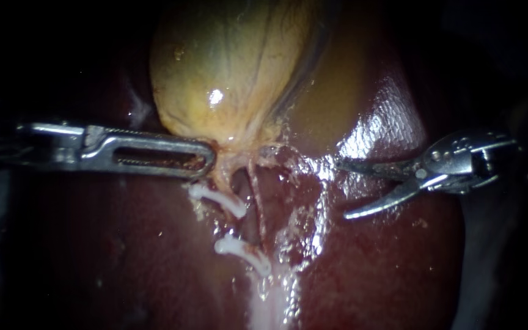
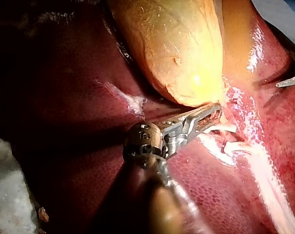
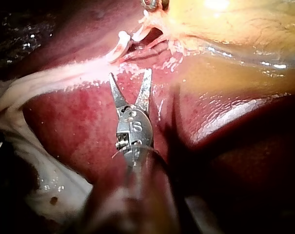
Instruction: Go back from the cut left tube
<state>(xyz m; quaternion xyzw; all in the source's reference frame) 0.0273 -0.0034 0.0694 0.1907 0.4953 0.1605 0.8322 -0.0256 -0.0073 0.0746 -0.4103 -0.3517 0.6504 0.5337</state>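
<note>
Left instrument (image 1: 208, 160): my left shaft comes in level under the gallbladder (image 1: 227, 67), and its long slotted jaws are clamped on the tissue at the gallbladder's narrow neck, one jaw on each side of it
Right instrument (image 1: 341, 189): my right shaft comes in from the far side of the field; its two slim curved blades stand apart with nothing between them, hanging over the glistening liver (image 1: 398, 275)
Left tube (image 1: 220, 180): just beyond the tip of my left jaws and under the neck they hold; it lies in two parts with a dark gap between, well to the side of my right blades and not touching them
Upper clip (image 1: 218, 198): white, across the tube's stump nearest my left jaws, just under their tip
Lower clip (image 1: 242, 252): white, across the other stump, farther from my left jaws
Right tube (image 1: 256, 208): a thin pale strand running whole from the neck, between the left tube and my right blades
Right wrist view: both clips lie ahead of my open blades, apart from their tips, with wet liver between
Left wrist view: my left jaws bite at the yellow neck, the white clips just past them, and the tips of my right blades show at the far edge
Pale tissue (image 1: 270, 305): a whitish band trailing away from the lower clip over the liver
</note>
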